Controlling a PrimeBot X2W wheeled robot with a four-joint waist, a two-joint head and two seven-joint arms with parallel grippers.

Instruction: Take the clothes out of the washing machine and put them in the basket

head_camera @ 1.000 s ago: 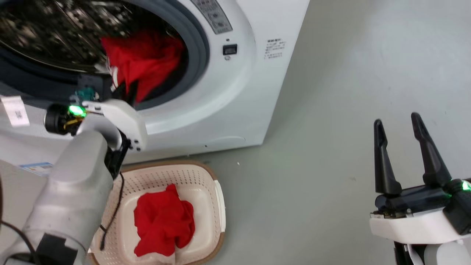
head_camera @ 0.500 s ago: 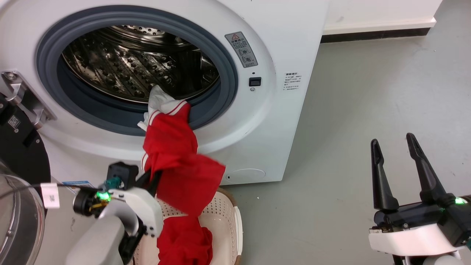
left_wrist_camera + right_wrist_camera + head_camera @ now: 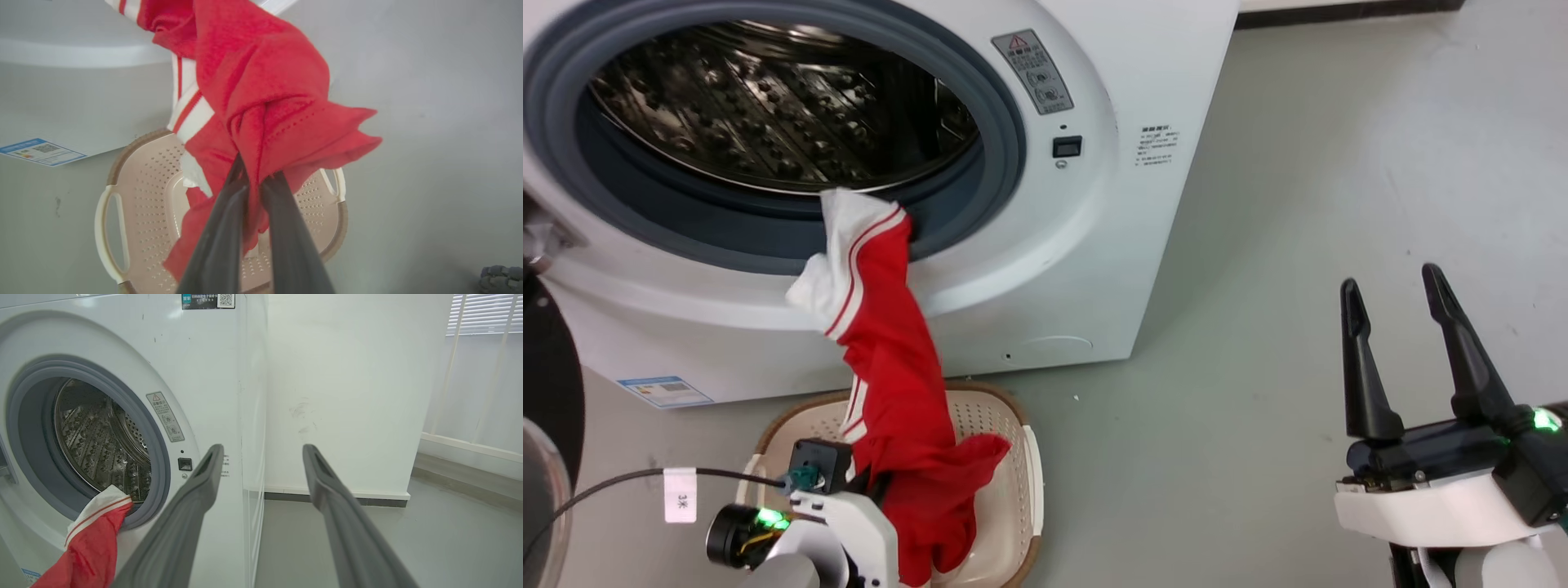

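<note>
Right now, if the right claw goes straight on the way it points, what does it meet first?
Probably the white wall behind, just past the washing machine's side panel; depth is unclear, so the right claw might graze that panel.

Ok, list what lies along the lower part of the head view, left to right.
The cable tag → left gripper, shut on the clothes → right rim of the basket → grey floor → right gripper, open.

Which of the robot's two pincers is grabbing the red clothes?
The left pincer: it is pinched shut on the red clothes over the basket. The right pincer stands open, holding nothing.
</note>
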